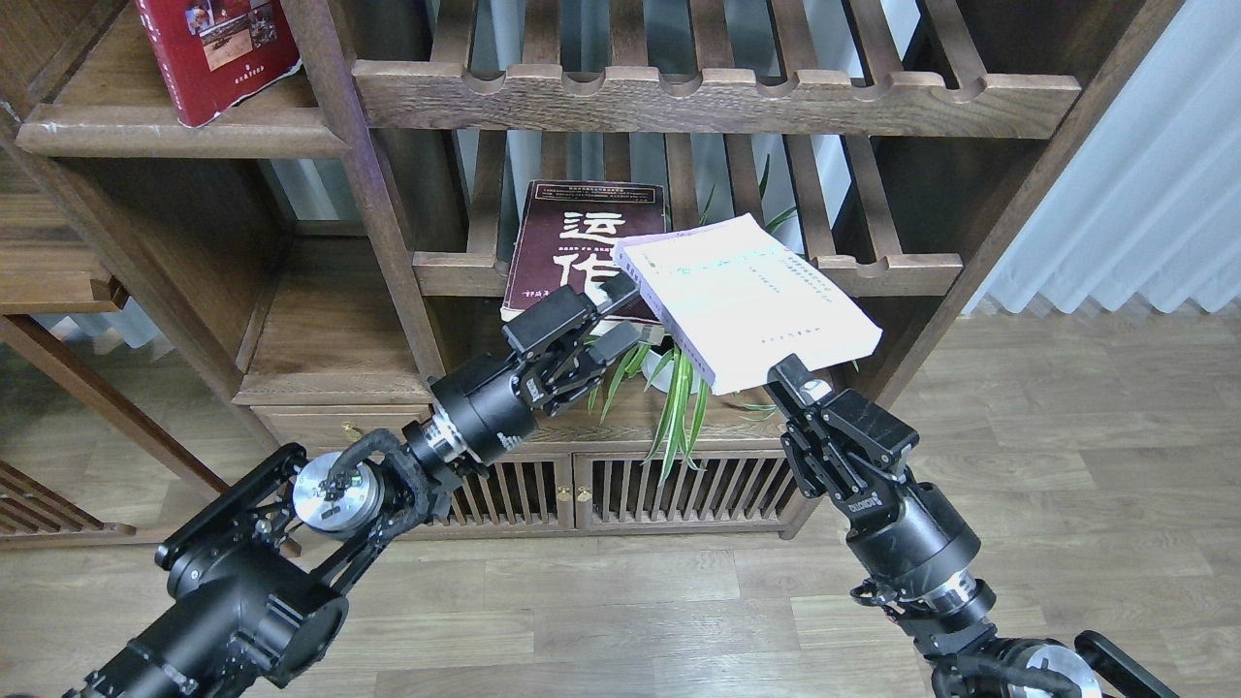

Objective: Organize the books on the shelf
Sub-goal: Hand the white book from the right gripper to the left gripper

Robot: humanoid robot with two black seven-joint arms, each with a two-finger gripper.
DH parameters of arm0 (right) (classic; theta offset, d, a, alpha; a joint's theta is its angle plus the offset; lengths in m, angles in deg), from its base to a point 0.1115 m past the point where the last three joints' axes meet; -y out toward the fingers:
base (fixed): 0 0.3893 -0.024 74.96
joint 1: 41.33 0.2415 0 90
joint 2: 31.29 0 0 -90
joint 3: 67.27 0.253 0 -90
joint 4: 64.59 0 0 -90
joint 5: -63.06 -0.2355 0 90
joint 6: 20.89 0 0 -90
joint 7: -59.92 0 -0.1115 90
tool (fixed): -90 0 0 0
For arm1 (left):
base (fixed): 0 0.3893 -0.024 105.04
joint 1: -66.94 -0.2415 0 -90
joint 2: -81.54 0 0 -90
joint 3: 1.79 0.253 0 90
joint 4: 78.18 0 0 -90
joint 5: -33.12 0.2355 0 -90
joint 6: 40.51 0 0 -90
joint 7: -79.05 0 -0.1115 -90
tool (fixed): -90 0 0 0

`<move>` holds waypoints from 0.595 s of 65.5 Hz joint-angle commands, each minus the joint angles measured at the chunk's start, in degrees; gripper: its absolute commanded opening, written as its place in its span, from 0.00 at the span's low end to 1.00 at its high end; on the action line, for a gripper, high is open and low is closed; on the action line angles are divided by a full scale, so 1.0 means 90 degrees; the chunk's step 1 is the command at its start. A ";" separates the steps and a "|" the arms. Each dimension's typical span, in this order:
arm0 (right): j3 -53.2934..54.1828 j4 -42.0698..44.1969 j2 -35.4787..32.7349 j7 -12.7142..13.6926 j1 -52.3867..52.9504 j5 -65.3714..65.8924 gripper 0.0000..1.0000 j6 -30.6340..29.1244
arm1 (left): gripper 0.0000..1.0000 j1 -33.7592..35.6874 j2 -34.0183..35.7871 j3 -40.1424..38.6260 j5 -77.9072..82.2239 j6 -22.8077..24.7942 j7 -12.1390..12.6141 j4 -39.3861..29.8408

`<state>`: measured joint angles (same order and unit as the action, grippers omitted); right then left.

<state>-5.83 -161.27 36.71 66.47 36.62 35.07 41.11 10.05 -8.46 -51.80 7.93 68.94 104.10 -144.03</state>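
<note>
My left gripper (589, 328) is open in front of the dark maroon book (572, 247) with big white Chinese characters, which stands upright in front of the lower slatted rack. My right gripper (793, 373) is shut on the near corner of the thick white book (751, 301), which is tilted in the air and overlaps the maroon book's right side. The smaller red book (218, 48) with cover photos leans at the top left on the solid dark-brown shelf (184, 136), whose rounded front edge has whitish scuffs.
Two slatted racks with notched rails, an upper one (717, 97) and a lower one (873, 276), stand behind the white and maroon books. A green potted plant (674, 388) sits under them on a cabinet with slatted doors (582, 490). A ledge with a brass-knobbed drawer (330, 427) is lower left.
</note>
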 commanded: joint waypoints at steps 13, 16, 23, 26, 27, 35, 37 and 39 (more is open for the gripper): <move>-0.0010 -0.0011 -0.0017 -0.0005 0.0069 0.0004 0.00 0.0000 | 0.56 0.0208 0.0000 0.0127 0.0006 -0.0677 0.0010 0.0002; -0.0010 -0.0011 -0.0017 -0.0005 0.0108 0.0004 0.00 0.0000 | 0.57 0.0209 0.0000 0.0205 -0.0004 -0.0687 0.0010 0.0002; -0.0010 -0.0011 -0.0017 -0.0005 0.0157 0.0004 0.00 0.0000 | 0.59 0.0218 0.0000 0.0264 -0.0004 -0.0687 0.0010 0.0002; -0.0020 -0.0011 -0.0017 -0.0005 0.0166 0.0004 0.00 0.0000 | 0.59 0.0228 0.0000 0.0273 -0.0004 -0.0687 0.0010 0.0002; -0.0020 -0.0011 -0.0007 -0.0005 0.0166 0.0004 0.00 0.0000 | 0.59 0.0228 0.0000 0.0274 -0.0004 -0.0687 0.0010 0.0002; -0.0059 -0.0011 0.0002 0.0004 0.0176 0.0004 0.00 0.0000 | 0.56 0.0257 0.0000 0.0332 -0.0004 -0.0706 0.0010 0.0002; -0.0069 -0.0011 0.0003 0.0014 0.0166 0.0013 0.00 0.0000 | 0.55 0.0286 0.0000 0.0332 -0.0004 -0.0726 0.0010 0.0002; -0.0079 -0.0011 0.0012 0.0024 0.0166 0.0023 0.00 0.0000 | 0.54 0.0325 0.0000 0.0342 -0.0004 -0.0765 0.0010 0.0002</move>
<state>-6.17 -161.36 36.62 66.41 38.14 35.11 41.11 12.25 -8.46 -49.02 7.90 62.64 104.19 -144.01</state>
